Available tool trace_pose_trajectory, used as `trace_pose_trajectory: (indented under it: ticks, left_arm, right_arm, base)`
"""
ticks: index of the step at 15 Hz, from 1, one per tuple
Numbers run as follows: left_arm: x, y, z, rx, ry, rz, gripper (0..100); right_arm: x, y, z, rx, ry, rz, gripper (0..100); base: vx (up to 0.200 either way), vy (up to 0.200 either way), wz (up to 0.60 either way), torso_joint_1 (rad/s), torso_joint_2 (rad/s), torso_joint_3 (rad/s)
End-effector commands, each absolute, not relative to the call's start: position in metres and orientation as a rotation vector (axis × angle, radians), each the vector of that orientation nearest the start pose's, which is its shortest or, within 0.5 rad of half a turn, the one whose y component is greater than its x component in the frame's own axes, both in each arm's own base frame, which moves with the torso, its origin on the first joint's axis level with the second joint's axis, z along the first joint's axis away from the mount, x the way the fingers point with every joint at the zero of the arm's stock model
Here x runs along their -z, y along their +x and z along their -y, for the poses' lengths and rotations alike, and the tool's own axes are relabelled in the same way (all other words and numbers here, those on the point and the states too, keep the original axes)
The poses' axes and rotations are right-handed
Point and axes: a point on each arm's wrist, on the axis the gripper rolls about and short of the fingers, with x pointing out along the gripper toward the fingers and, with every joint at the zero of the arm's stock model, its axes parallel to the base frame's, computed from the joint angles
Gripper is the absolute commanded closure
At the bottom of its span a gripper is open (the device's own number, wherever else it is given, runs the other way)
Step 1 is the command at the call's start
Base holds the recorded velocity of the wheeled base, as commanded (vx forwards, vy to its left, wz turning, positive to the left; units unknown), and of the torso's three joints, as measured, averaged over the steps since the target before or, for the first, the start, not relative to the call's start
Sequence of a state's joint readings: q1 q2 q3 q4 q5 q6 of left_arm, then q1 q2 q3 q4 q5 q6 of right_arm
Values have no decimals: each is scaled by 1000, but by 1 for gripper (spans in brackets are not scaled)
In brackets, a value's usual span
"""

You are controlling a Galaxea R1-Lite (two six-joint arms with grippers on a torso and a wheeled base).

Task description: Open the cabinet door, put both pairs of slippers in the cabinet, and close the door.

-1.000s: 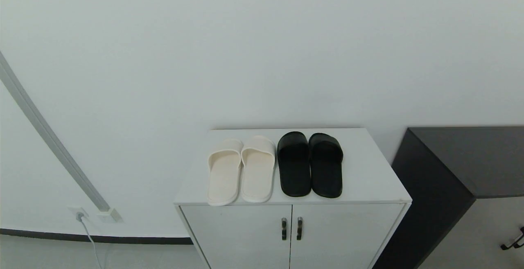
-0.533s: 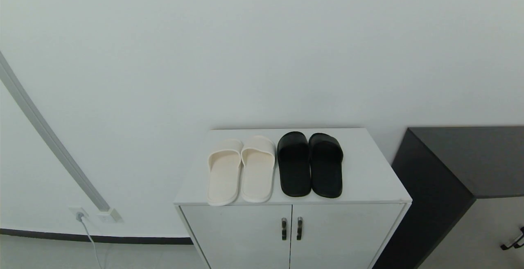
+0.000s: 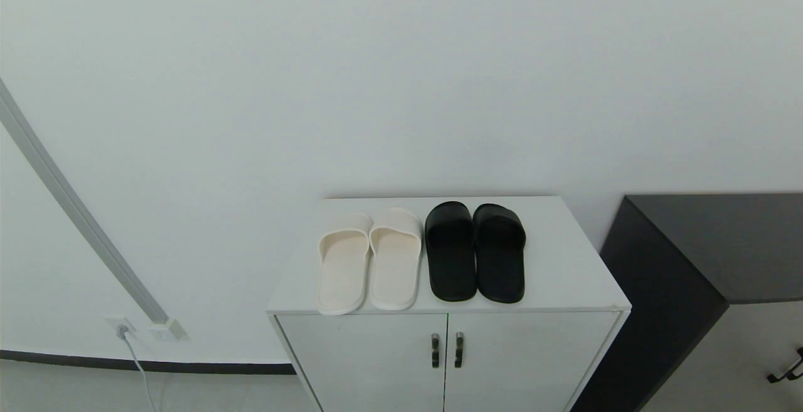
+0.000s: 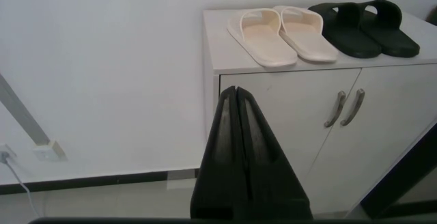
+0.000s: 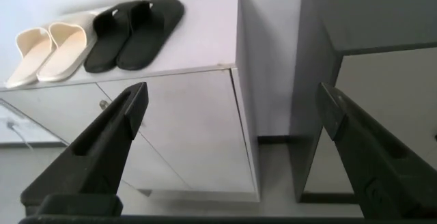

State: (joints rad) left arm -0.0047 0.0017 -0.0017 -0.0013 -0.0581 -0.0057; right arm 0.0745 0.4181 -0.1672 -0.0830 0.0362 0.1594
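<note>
A cream pair of slippers [image 3: 369, 260] and a black pair [image 3: 475, 252] lie side by side on top of a white cabinet [image 3: 564, 274]. Both cabinet doors are closed, with two dark handles [image 3: 446, 349] at the centre seam. In the left wrist view my left gripper [image 4: 236, 94] is shut, fingers pressed together, low and off the cabinet's left front; the cream slippers [image 4: 281, 34] and black slippers [image 4: 364, 27] lie beyond it. In the right wrist view my right gripper [image 5: 232, 104] is open wide, off the cabinet's [image 5: 205, 53] right front corner, holding nothing.
A dark cabinet [image 3: 690, 255] stands close against the white cabinet's right side. A wall socket with a plugged cable [image 3: 122, 330] and a grey cable duct [image 3: 75, 211] are on the wall to the left. Floor lies open in front.
</note>
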Motion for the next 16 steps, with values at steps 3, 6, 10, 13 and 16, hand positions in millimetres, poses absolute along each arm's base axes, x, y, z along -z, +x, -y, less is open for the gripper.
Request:
trace_pose_trajectory:
  ticks: [3,6,10,13,16]
  left_arm:
    - [-76,-23,1,63,-6,1,100]
    - [-76,-23,1,63,-6,1,100]
    - [-76,-23,1,63,-5,1,100]
    - [-76,-23,1,63,-5,1,100]
    - [-76,-23,1,64,-5,1,100]
  right_arm:
    - [-143,90,-19,-199,129,-356,0]
    - [-156,123,-40,-228,106,-355,0]
    - [-172,153,-100,-307,111,-376,0]
    - [-172,172,-154,-318,102,-389,0]
    - [-163,190,-200,-261,82,-370,0]
  base:
    - [0,0,0,0,0,0]
    - [0,0,0,0,0,0]
    - [0,0,0,0,0,0]
    - [0,0,0,0,0,0]
    - [0,0,0,0,0,0]
